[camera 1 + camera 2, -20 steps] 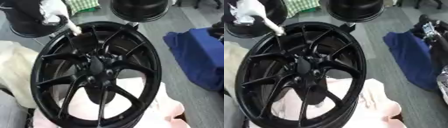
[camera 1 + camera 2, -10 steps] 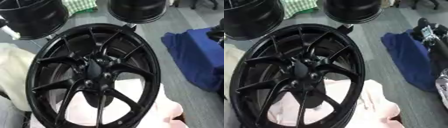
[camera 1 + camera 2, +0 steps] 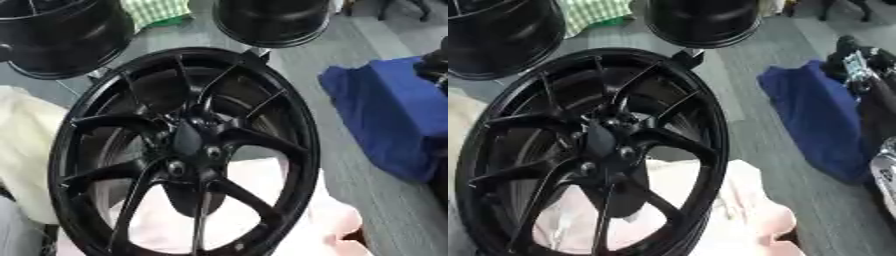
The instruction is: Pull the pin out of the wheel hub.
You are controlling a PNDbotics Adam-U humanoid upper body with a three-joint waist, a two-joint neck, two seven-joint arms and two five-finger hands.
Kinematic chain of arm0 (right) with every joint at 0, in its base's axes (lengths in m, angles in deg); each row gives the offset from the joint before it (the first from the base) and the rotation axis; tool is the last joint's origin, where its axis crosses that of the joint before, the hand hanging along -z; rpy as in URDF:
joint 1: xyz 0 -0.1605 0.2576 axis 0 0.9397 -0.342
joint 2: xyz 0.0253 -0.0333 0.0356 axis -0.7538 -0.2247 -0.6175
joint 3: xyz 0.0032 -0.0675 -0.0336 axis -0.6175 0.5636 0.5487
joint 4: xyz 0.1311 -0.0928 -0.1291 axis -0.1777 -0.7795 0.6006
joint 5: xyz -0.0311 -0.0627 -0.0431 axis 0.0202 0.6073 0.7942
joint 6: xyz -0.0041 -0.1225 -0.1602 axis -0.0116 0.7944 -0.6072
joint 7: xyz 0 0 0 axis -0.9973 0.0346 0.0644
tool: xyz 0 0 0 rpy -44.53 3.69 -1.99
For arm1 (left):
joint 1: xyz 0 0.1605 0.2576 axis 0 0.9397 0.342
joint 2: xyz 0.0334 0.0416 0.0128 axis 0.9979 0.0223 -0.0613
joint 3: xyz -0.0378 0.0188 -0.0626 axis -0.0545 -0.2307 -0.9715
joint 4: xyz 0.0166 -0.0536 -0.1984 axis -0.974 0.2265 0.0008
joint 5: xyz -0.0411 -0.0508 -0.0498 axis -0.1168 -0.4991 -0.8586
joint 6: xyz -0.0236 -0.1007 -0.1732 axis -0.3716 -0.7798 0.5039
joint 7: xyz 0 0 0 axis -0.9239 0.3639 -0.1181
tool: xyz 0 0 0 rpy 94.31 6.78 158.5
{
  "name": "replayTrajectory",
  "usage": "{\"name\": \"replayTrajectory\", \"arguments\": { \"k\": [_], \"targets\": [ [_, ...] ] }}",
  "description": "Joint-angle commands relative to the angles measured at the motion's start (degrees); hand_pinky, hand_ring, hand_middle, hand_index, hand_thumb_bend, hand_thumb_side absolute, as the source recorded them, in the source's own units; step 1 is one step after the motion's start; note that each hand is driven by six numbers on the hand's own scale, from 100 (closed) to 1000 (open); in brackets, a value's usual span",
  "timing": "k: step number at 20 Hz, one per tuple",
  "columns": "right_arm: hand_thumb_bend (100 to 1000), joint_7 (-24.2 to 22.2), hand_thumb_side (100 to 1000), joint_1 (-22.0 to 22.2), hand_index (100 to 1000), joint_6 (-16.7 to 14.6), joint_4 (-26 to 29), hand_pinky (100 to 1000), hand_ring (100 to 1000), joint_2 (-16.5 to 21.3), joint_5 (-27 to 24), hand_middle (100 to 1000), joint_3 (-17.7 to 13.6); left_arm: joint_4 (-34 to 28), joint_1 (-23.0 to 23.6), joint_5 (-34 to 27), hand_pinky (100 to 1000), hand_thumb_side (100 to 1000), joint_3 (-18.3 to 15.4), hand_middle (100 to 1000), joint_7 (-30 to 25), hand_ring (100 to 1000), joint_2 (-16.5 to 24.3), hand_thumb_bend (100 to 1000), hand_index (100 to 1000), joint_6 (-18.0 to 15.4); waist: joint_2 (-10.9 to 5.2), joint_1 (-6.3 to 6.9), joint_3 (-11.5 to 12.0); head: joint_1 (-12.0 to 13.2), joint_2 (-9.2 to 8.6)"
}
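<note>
**So the white thing at the rim is gone, and I can't find a pin**

Okay, quick update. A second ago something white and glove-like is up at the top-left edge of the wheel [image 3: 184, 150], right on the rim. Half a second ago it's still at the left edge of the left eye's view, and it's nowhere now. The whole picture has also slid a bit, but that's the head moving. The wheel itself sits where it was, propped on the pink cloth [image 3: 262, 200].

My read is that nothing is touching the wheel at this point. Whatever the white thing was doing, it's finished or paused. I can't say whether a pin went with it.

As for the task's thing, the hub [image 3: 188, 142] is left of centre, with a couple of bolt holes showing below it. I can't see any pin sticking out, though black on black and soft focus hide a lot.

The left hand isn't in either view. At the right edge, over the blue cloth [image 3: 394, 115], a dark lump with a silvery bit is probably the right hand [image 3: 857, 62]. It's cut off by the frame and I can't tell whether it's holding anything.

The bottom of the wheel runs out of view too.
</note>
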Motion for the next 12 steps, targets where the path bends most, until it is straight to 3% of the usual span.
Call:
{"name": "replayTrajectory", "arguments": {
  "k": [1, 6, 8, 12],
  "targets": [
    [304, -0.1, 466, -0.4, 561, -0.3, 1.0, 816, 672, 1.0, 0.3, 582, -0.5, -1.2, -0.4, -2.4, 922, 705, -2.6, 784, 2.5, 822, 2.3, 558, 821, 0.8, -0.64, -0.28, 0.2, -0.3, -0.07],
    [301, -0.3, 463, -0.6, 561, -0.8, 1.0, 816, 671, 1.3, 0.4, 581, -0.6, -5.0, 0.3, -12.0, 910, 720, -5.4, 695, 10.1, 736, 0.9, 261, 762, -0.9, -0.5, -0.57, 0.4, -0.5, -0.06],
    [302, -0.5, 461, -0.8, 561, -1.3, 1.0, 815, 670, 1.6, 0.5, 581, -0.6, -8.2, 1.3, -17.2, 912, 713, -6.8, 671, 14.4, 714, -0.2, 194, 750, -3.0, -0.39, -0.64, 0.5, -0.5, -0.11],
    [303, -0.7, 459, -1.1, 561, -2.0, 1.0, 814, 669, 1.9, 0.6, 580, -0.7, -15.4, 4.7, -25.6, 913, 688, -9.8, 644, 22.7, 687, -4.2, 179, 737, -5.1, -0.04, -0.82, 0.6, -0.8, -0.39]
  ]
}}
